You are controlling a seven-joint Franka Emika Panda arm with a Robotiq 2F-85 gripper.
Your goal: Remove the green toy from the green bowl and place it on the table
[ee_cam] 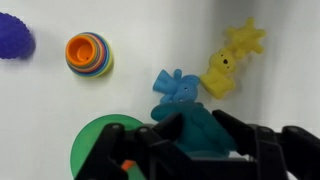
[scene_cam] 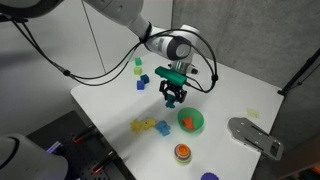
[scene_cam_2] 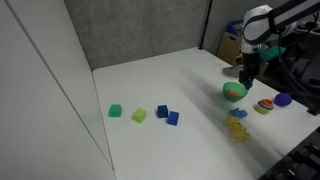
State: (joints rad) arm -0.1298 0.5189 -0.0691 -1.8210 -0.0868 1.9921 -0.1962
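Note:
In the wrist view my gripper point(ee_cam: 195, 135) is shut on a teal-green toy point(ee_cam: 195, 128) held between the two black fingers, above the white table point(ee_cam: 40, 110). The green bowl point(ee_cam: 92, 148) lies just left of the jaws with an orange piece point(ee_cam: 127, 166) in it. In both exterior views the gripper point(scene_cam: 173, 97) point(scene_cam_2: 246, 74) hangs close beside the bowl point(scene_cam: 200, 123) point(scene_cam_2: 228, 90), well above the table point(scene_cam: 110, 100) point(scene_cam_2: 180, 80). The toy can be made out in those views.
A blue toy point(ee_cam: 175, 86) and a yellow toy point(ee_cam: 228, 62) lie just beyond the fingers. An orange-and-red round cup point(ee_cam: 88, 54) and a purple ball point(ee_cam: 12, 36) sit further off. Several small blocks point(scene_cam_2: 139, 115) lie across the table. The table edge point(scene_cam: 150, 160) is well away from the bowl.

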